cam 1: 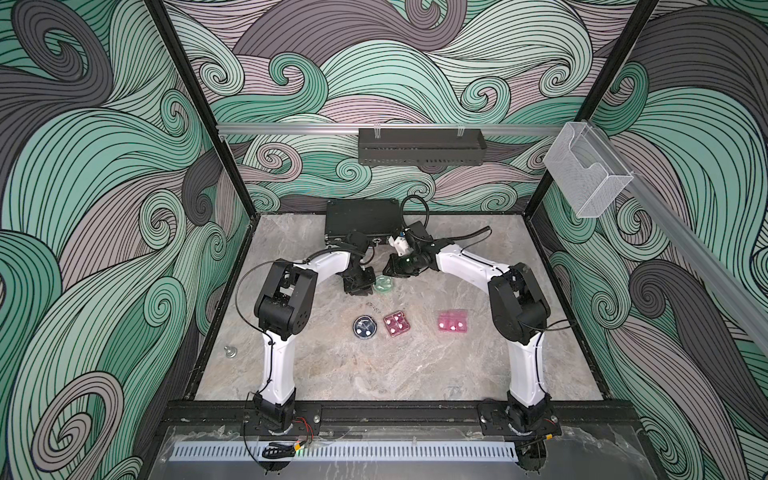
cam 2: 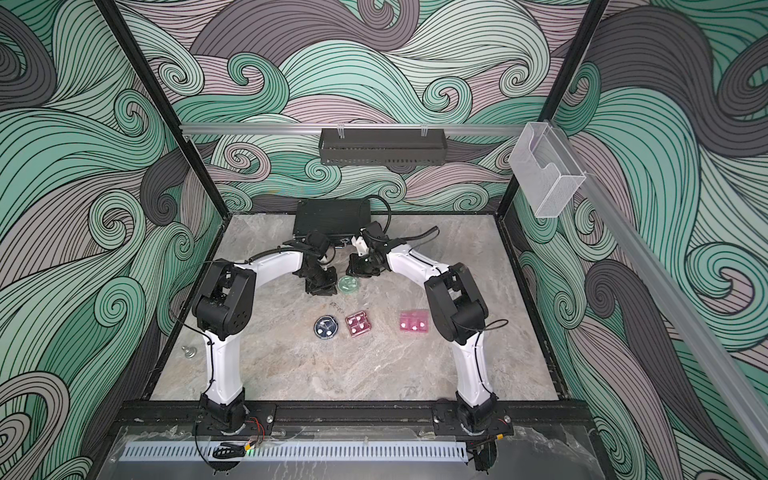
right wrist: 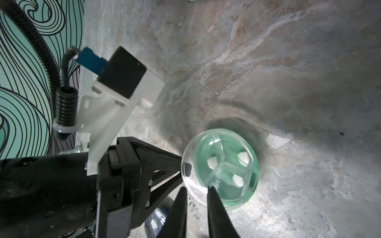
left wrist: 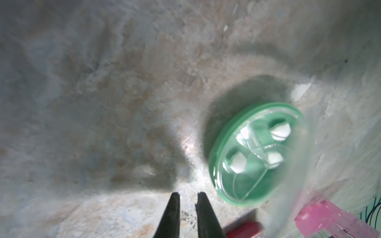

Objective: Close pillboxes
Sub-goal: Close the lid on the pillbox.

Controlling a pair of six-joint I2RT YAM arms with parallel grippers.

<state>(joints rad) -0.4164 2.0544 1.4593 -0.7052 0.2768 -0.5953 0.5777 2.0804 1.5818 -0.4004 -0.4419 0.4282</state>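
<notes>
The round green pillbox (cam 1: 383,285) (cam 2: 348,284) lies between both grippers, white pills inside, its clear lid (right wrist: 192,164) raised at a tilt. My left gripper (left wrist: 188,194) (cam 1: 365,286) is nearly shut and holds nothing; in the right wrist view one of its fingertips (right wrist: 186,165) shows behind that lid's rim. My right gripper (right wrist: 196,188) (cam 1: 389,275) is slightly open, one tip touching the lid's edge. Nearer the front stand the round dark blue pillbox (cam 1: 365,327), the square dark pink one (cam 1: 397,323) and the rectangular light pink one (cam 1: 452,321).
A black briefcase (cam 1: 361,222) lies at the back of the marble table (cam 1: 374,374), just behind both wrists. A small metal knob (cam 1: 229,352) sits just inside the left edge. A black tray (cam 1: 421,146) and a clear holder (cam 1: 586,174) hang on the rails.
</notes>
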